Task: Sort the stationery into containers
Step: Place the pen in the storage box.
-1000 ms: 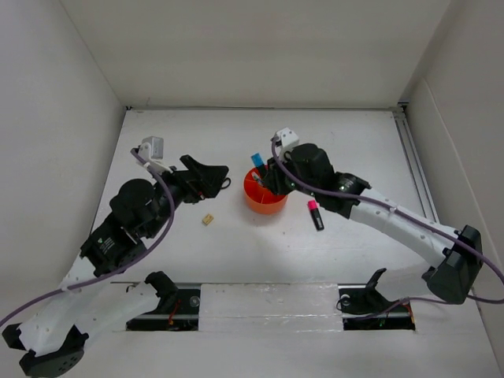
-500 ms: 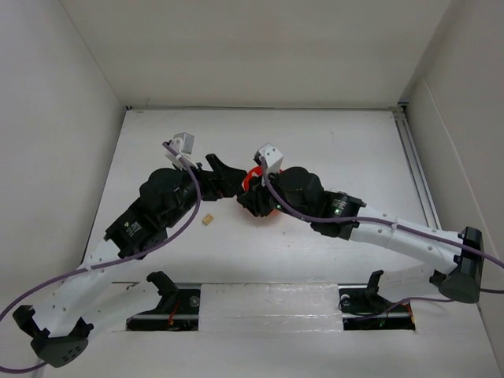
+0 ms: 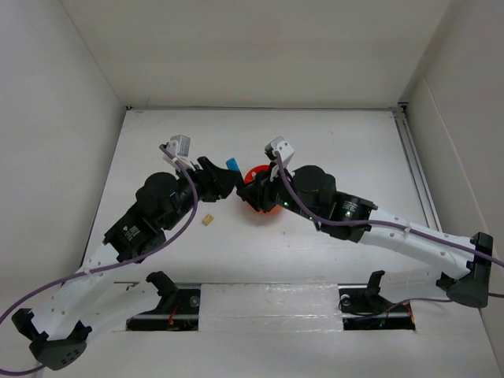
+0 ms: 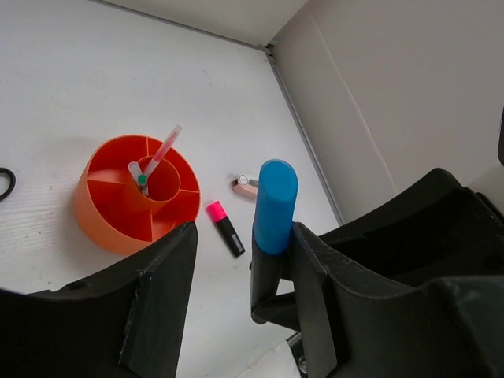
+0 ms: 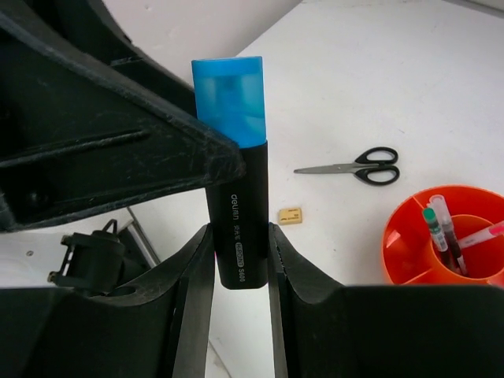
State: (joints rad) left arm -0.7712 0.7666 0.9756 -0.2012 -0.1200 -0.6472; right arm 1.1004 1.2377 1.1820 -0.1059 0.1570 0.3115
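Handover point beside the orange organizer (image 4: 118, 213). My right gripper (image 5: 239, 236) is clamped on the black barrel of the blue-capped highlighter (image 5: 234, 173), one finger pressed to each side, with the blue cap standing free above the fingertips. My left gripper (image 4: 242, 232) straddles the same highlighter near its cap end. In the left wrist view one finger lies against the barrel, while a clear gap separates the other finger from it, so these jaws stand apart and have no two-sided grip. From above, the blue cap shows between the two wrists, just to the left of the organizer and above the table (image 3: 331, 142). The central cup of the organizer holds a leaning pink pen (image 4: 161, 148) and thin pens (image 5: 441, 232). The outer compartments that can be seen hold nothing. A pink-capped highlighter (image 4: 224, 227) lies on the table just beside the organizer wall, with the pinkish sharpener (image 4: 246, 186) near it. The black-handled scissors (image 5: 354, 167) and the tan eraser (image 5: 290, 216) lie flat on the table, apart from each other and outside the organizer.
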